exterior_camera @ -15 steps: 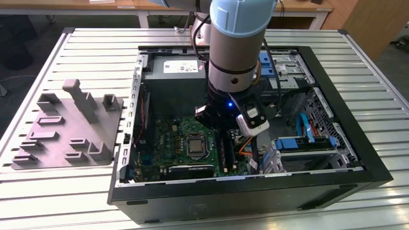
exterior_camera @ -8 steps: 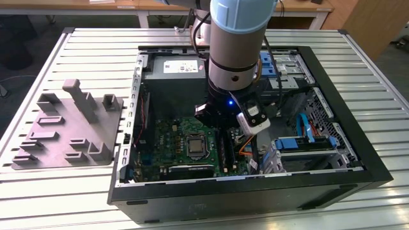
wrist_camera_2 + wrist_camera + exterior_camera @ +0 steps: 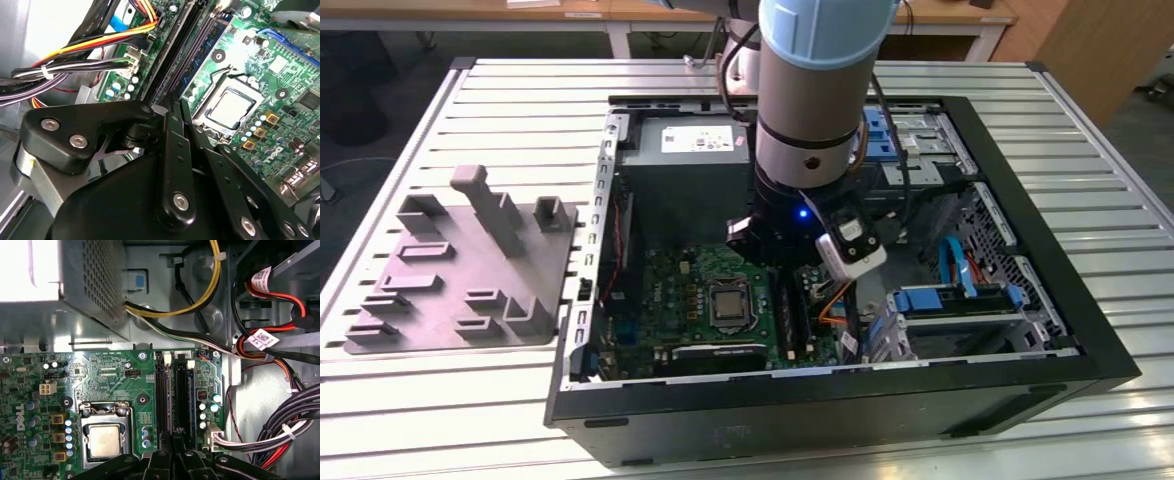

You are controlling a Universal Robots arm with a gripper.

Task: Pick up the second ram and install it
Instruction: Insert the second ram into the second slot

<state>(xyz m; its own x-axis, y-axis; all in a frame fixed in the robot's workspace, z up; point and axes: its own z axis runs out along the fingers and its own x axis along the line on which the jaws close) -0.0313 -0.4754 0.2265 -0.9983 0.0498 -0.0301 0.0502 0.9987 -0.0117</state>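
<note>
Your gripper [image 3: 172, 452] over the green motherboard [image 3: 100, 390], fingers pressed together above its slots, second ram hard to make out.

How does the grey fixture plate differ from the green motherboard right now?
The grey fixture plate lies on the table outside the case; the green motherboard sits inside it, under the gripper. The plate bears upright posts; the motherboard a silver socket. Both lie flat.

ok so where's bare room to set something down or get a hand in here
Free: the slatted table on the exterior view's right of the computer case, and its front strip. Crowded: the grey fixture on the exterior view's left, and inside the case around the motherboard, where the gripper hangs.
</note>
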